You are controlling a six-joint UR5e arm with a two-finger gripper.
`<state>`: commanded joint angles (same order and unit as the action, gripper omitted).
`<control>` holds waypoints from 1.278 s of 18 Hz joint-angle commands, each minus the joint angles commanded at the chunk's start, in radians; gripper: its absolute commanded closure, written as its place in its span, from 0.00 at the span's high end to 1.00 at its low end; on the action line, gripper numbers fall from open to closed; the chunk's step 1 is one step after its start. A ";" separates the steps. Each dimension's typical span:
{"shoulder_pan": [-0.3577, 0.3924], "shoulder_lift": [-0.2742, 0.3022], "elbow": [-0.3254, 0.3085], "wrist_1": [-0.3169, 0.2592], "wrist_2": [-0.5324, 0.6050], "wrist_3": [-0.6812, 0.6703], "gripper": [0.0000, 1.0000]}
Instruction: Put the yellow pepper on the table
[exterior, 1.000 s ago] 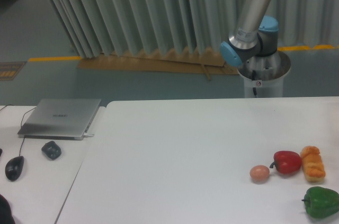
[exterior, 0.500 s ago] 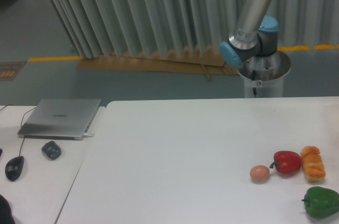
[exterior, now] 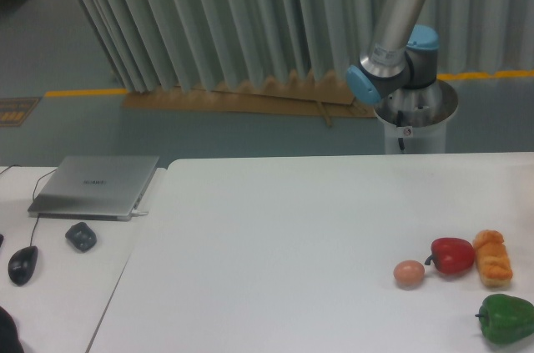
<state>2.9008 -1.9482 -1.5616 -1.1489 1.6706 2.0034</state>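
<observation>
The yellow pepper is out of view. The large white table [exterior: 284, 236] fills the lower right of the camera view. Only part of my arm [exterior: 399, 27] shows at the top right, behind the table on its round base. The gripper is outside the frame. On the table's right side lie a red pepper [exterior: 453, 255], an orange bread-like piece [exterior: 492, 258], a green pepper [exterior: 506, 319] and a small brownish egg-like item [exterior: 409, 273].
A narrower white desk [exterior: 50, 286] stands to the left with a closed laptop [exterior: 96, 187], a black mouse [exterior: 22, 264] and a small dark object [exterior: 81, 236]. A folded grey curtain [exterior: 225, 19] stands behind.
</observation>
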 joint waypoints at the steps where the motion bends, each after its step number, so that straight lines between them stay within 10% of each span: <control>1: -0.002 -0.002 -0.005 0.000 -0.005 0.000 1.00; 16: 0.000 -0.026 -0.049 0.002 0.024 -0.002 1.00; 19: 0.000 -0.026 -0.048 0.000 0.024 -0.002 0.59; 23: 0.000 -0.023 -0.043 -0.009 0.023 -0.002 0.54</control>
<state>2.9008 -1.9712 -1.6046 -1.1581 1.6935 2.0018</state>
